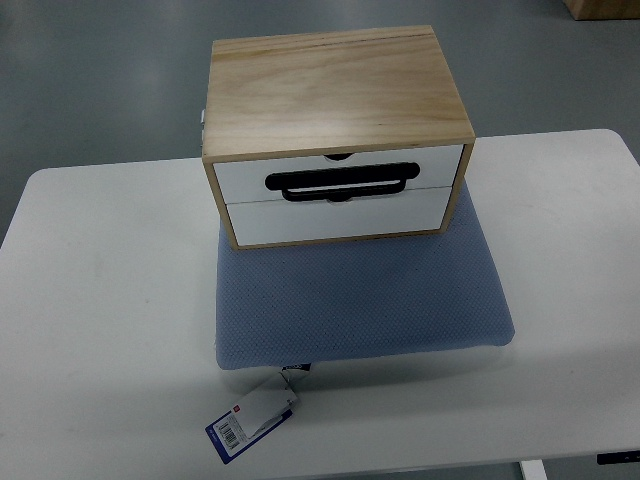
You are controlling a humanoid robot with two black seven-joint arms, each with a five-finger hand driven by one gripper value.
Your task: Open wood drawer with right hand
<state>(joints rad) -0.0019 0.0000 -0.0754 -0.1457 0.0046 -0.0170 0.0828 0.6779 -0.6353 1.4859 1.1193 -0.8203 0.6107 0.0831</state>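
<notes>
and here's the scene from above: a wood box (335, 90) with two white drawers sits at the far end of a blue pad (360, 300), which lies on a white table (100, 300). the top drawer (340, 175) carries a black handle (340, 183) running across its front, and the lower drawer (335, 217) sits right beneath it; both fronts look flush with the frame, so both appear closed, though the steep angle makes a small gap hard to rule out. each drawer has a small dark notch at the middle of its upper edge. a tag (250, 422) with a barcode hangs off the pad's near edge onto the table. neither robot hand shows anywhere in the view, so nothing can be said of their fingers. grey floor (100, 80) lies beyond the table.
</notes>
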